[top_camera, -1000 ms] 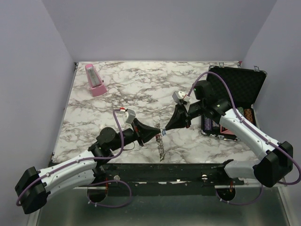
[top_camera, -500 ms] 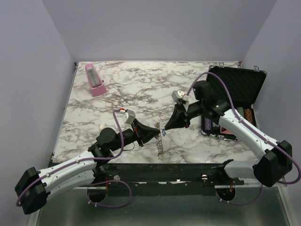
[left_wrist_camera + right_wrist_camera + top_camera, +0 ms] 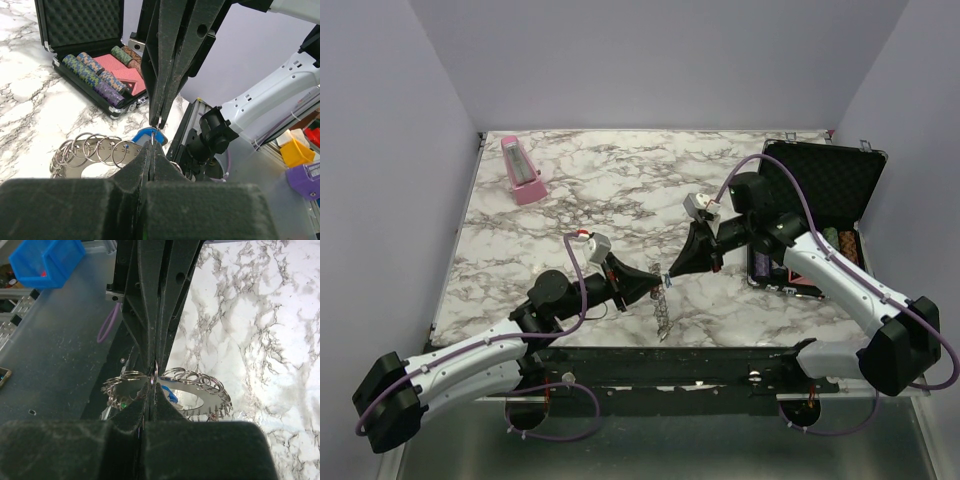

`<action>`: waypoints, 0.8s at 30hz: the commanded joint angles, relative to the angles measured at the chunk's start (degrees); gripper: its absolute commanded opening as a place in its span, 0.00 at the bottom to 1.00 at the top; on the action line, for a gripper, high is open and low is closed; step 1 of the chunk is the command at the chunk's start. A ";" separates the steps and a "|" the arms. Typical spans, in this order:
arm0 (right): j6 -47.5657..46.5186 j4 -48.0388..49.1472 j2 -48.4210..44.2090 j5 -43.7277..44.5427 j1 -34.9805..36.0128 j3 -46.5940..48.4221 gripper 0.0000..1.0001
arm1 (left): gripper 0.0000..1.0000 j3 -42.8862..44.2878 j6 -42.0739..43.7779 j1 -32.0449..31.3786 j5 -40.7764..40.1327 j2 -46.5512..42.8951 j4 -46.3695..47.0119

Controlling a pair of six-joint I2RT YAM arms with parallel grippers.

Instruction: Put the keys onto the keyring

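Clamping one thin wire loop (image 3: 154, 371) on the rim of the flat grey toothed metal keyring (image 3: 194, 399) in the closed left gripper (image 3: 151, 150) and a tiny blue-headed silver key in the closed right gripper (image 3: 151, 385), meeting tip to tip just above that keyring, leaving it hanging flat-faced beneath, with the key (image 3: 149, 135) nearer the right arm.

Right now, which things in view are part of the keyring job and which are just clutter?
Job: keyring, blue key, left gripper and right gripper, both shut, tips meeting at the keyring.
Lying about: black case, its chips and cards, pink wedge at the far left.
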 commanded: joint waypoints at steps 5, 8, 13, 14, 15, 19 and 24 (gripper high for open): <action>2.71 3.11 0.71 -1.17 1.23 -1.56 0.00 | 0.00 1.72 0.72 0.15 2.15 0.45 4.61; 2.63 3.11 0.89 -0.82 1.32 -1.56 0.00 | 0.00 1.80 0.99 0.24 2.33 -0.25 4.52; 2.63 3.11 0.97 -0.47 1.32 -1.56 0.00 | 0.00 1.63 1.34 0.41 2.42 -1.48 3.56; 2.80 3.29 0.80 -0.64 1.32 -1.56 0.01 | 0.00 1.54 1.34 0.50 2.50 -1.57 3.64; 2.71 3.29 0.89 -1.16 1.32 -1.73 0.00 | 0.00 1.54 1.51 0.50 2.59 -1.66 3.56; -0.53 0.22 0.80 -4.85 1.23 -0.95 0.00 | 0.00 2.15 3.88 0.59 2.86 -2.45 -0.12; -4.49 -3.56 0.54 -5.39 1.32 0.55 0.00 | 0.00 1.98 8.10 1.73 4.00 -3.77 -5.84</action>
